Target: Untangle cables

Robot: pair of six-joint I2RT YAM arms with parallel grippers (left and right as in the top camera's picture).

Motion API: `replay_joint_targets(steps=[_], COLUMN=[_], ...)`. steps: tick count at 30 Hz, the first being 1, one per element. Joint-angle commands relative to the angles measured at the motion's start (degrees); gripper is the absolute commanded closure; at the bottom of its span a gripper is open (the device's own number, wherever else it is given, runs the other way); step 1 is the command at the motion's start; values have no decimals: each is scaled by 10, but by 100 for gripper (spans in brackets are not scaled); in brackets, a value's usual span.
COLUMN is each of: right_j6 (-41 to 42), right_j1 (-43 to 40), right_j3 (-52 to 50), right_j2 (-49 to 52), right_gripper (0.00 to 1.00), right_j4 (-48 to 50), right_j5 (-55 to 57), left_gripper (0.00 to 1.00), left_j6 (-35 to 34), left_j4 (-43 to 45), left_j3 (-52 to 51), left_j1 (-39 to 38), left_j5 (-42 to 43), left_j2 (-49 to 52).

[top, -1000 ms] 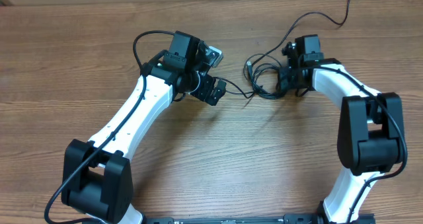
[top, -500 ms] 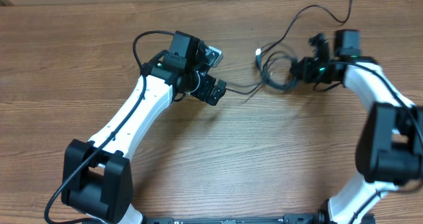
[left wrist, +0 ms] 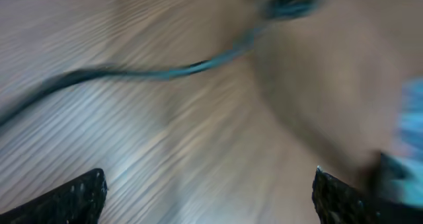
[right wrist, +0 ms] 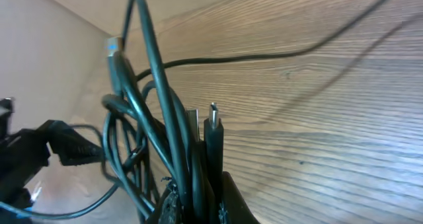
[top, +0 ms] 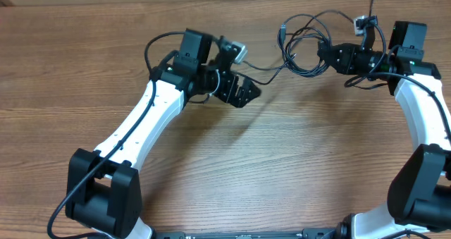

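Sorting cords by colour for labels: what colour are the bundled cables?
The cables are black, clearest in the right wrist view.

Black cables (right wrist: 178, 151) on a brown, fine-grained wooden table (top: 282, 161); left arm (top: 144, 123) and right arm (top: 423, 119) white, black at joints.

Soft, even light is falling on the table (top: 296, 161), with only faint shadows. The left wrist view is smearing with motion blur; the right wrist one is showing the cables (right wrist: 182, 158) sharply.
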Motion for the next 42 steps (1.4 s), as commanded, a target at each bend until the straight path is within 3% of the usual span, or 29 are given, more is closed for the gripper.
replay_joint_targets(steps=[1,8,20,30,37,42], right_j6=[5,6,81,-81,-141,-140], right_j1=[-2,-12,-93,-110,-104,-77], right_j3=[17,17,17,17,17,17], right_j2=[-16,-16,-16,-16,-16,-16], right_gripper=[96,96,96,96,96,96], right_j4=[1,9,62,67,104,75], right_j5=[-48,-22,15,-10,-226,-268], left_gripper=[0,0,0,0,1,0], left_j6=[75,127,128,132,132,136], left_j4=[24,60,4,44,47,17], left_j3=[13,13,13,13,13,12], left_j1=[2,2,2,19,52,50], left_j5=[180,280,322,324,209,121], left_j2=[-10,-10,-33,-144,-216,-214])
